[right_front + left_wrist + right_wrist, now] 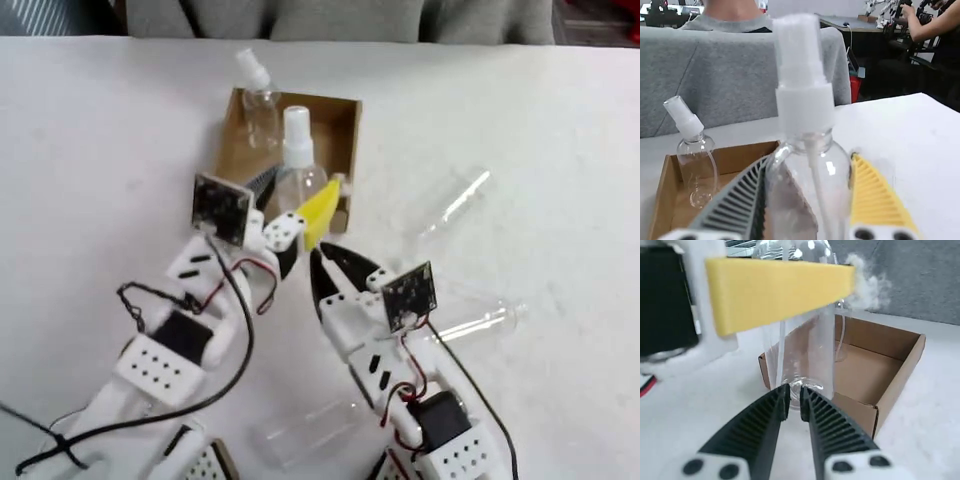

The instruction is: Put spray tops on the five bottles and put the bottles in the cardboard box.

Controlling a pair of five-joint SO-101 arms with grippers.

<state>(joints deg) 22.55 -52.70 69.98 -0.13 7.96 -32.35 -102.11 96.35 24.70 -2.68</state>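
My left gripper (pixel 300 192) is shut on a clear bottle (pixel 298 170) with a white spray top (pixel 801 75), upright at the near side of the cardboard box (pixel 345 120). Its grey and yellow fingers (pixel 875 195) press the bottle's body (pixel 807 165). A second topped bottle (pixel 258 100) stands in the box's far left corner. My right gripper (pixel 318 258) sits just in front of the box, black fingers (pixel 765 425) shut with nothing between them, pointing at the held bottle's base (pixel 807 385). Three clear bottles without tops lie on the table (pixel 450 208), (pixel 480 322), (pixel 300 432).
The white table (pixel 100 150) has free room to the left and far right of the box. A grey padded surface (pixel 730 75) runs along the table's far edge. Black and red cables (pixel 235 330) trail from both arms near the front.
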